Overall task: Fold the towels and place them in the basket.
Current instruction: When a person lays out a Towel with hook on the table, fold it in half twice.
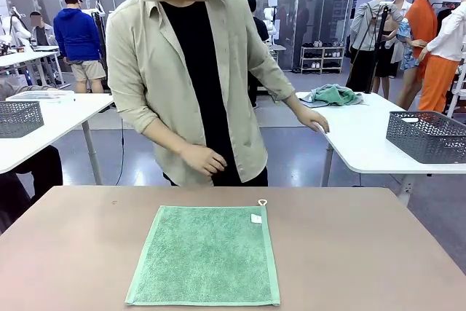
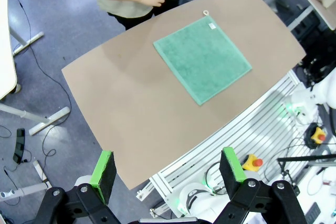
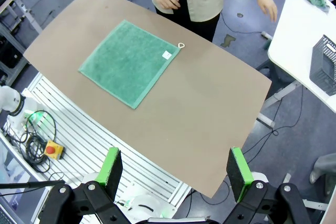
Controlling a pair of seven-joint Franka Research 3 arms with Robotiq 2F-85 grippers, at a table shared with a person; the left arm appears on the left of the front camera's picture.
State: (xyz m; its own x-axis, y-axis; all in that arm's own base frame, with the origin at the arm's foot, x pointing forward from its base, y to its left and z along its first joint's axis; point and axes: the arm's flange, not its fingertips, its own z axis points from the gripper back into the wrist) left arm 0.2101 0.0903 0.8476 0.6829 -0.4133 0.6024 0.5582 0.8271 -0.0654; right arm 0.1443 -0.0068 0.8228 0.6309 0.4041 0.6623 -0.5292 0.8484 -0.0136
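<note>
The mint green towel (image 1: 207, 253) lies spread flat at the lower middle of the frame on the brown counter (image 1: 364, 253), with a white tag at its upper right corner. A person's hand (image 1: 204, 159) hangs just past the counter's far edge. The left pincer (image 2: 167, 166) and right pincer (image 3: 175, 165) hover high above, jaws apart and empty.

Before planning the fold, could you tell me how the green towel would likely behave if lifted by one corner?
The towel lies flat and thin, with a terry pile, so it would probably drape limply. It looks light, so a push may bunch it or slide it on the smooth table. Its corner loop might snag.
</note>
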